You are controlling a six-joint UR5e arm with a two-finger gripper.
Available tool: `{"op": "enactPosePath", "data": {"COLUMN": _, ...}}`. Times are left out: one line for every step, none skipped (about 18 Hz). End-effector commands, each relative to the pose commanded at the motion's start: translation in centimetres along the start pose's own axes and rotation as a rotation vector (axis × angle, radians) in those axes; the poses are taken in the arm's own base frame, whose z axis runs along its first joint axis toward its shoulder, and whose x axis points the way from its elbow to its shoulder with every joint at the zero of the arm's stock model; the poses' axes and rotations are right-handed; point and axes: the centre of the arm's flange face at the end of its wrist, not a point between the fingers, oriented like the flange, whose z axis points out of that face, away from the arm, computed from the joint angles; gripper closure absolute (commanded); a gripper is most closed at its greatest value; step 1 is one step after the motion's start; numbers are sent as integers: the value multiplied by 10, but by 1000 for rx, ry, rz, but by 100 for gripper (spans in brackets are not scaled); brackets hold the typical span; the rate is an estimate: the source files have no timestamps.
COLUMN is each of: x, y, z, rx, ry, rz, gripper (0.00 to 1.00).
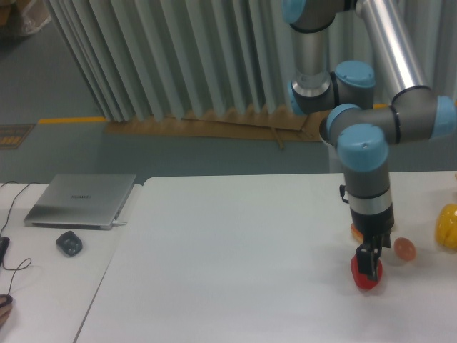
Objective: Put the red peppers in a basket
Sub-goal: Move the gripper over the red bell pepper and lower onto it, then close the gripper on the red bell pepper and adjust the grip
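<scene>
The red pepper (pixel 359 274) is small and glossy and sits at the right front of the white table (pixel 235 257). My gripper (pixel 369 271) points straight down onto it, with dark fingers (pixel 370 259) covering the pepper's middle. The pepper shows to the left of and below the fingers. The frame does not show whether the jaws press on it or whether it rests on the table. No basket is in view.
An orange rounded item (pixel 405 248) lies just right of the gripper and a yellow pepper (pixel 448 226) at the right edge. A small orange thing (pixel 354 230) peeks out behind the wrist. A closed laptop (pixel 82 200) and a dark mouse (pixel 69 243) lie on the left table.
</scene>
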Motion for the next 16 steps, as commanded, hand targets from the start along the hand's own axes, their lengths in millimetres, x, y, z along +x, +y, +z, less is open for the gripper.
{"op": "enactPosePath", "data": {"x": 2, "y": 2, "z": -4, "rx": -36, "ry": 10, "rz": 18, "gripper": 0}}
{"op": "enactPosePath", "data": {"x": 2, "y": 2, "z": 0, "rx": -40, "ry": 19, "rz": 38, "gripper": 0}}
{"op": "enactPosePath", "data": {"x": 3, "y": 0, "z": 6, "rx": -38, "ry": 31, "rz": 50, "gripper": 0}}
{"op": "enactPosePath", "data": {"x": 2, "y": 0, "z": 9, "rx": -36, "ry": 35, "rz": 55, "gripper": 0}}
{"op": "enactPosePath", "data": {"x": 1, "y": 1, "z": 14, "rx": -32, "ry": 42, "rz": 73, "gripper": 0}}
{"op": "enactPosePath", "data": {"x": 0, "y": 1, "z": 21, "rx": -26, "ry": 50, "rz": 111, "gripper": 0}}
{"op": "enactPosePath", "data": {"x": -1, "y": 0, "z": 31, "rx": -22, "ry": 68, "rz": 153, "gripper": 0}}
{"op": "enactPosePath", "data": {"x": -2, "y": -1, "z": 33, "rx": -27, "ry": 75, "rz": 190, "gripper": 0}}
{"op": "enactPosePath", "data": {"x": -6, "y": -10, "z": 40, "rx": -23, "ry": 86, "rz": 228, "gripper": 0}}
{"op": "enactPosePath", "data": {"x": -10, "y": -20, "z": 42, "rx": -20, "ry": 88, "rz": 247, "gripper": 0}}
{"op": "enactPosePath", "data": {"x": -13, "y": -25, "z": 50, "rx": -16, "ry": 97, "rz": 259, "gripper": 0}}
{"op": "enactPosePath", "data": {"x": -17, "y": -29, "z": 53, "rx": -24, "ry": 104, "rz": 270, "gripper": 0}}
{"op": "enactPosePath", "data": {"x": -22, "y": -38, "z": 55, "rx": -40, "ry": 115, "rz": 287, "gripper": 0}}
{"op": "enactPosePath", "data": {"x": -25, "y": -51, "z": 55, "rx": -54, "ry": 124, "rz": 303, "gripper": 0}}
{"op": "enactPosePath", "data": {"x": -26, "y": -55, "z": 52, "rx": -62, "ry": 125, "rz": 317, "gripper": 0}}
{"op": "enactPosePath", "data": {"x": -27, "y": -55, "z": 50, "rx": -63, "ry": 122, "rz": 324, "gripper": 0}}
